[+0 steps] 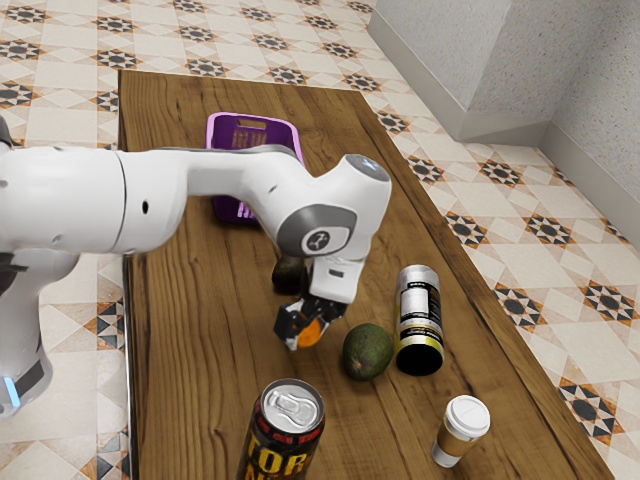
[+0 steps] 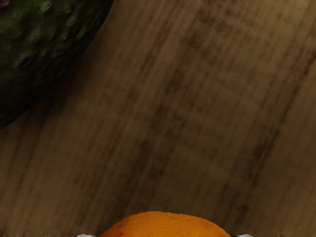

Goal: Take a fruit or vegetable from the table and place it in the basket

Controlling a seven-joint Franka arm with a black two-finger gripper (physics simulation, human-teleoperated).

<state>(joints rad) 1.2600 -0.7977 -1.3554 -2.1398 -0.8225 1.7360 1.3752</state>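
The wooden table runs away from where I stand, and the big white arm reaches out over it from the exterior view's left. Up toward the far end sits the purple basket, partly hidden behind the arm. What matters now is how it lies from the gripper: well apart, farther up the table and a bit toward the exterior view's left, while the hand works down among the groceries. A tall can stands on the side away from the basket, so the carry should head away from it. The tipped-looking cylinder lies beyond the green avocado, and that avocado is just beside the hand, toward the exterior view's right. A dark fruit rests on the basket side, close behind the hand, so I'd want a proper lift before any travel, or it may get knocked. The little lidded cup is well out of the way. The orange is down between the fingers, which look to be gripping it, one at each flank. Whether it has left the wood, I can't tell. Being round, it could roll out if pinched off-centre.
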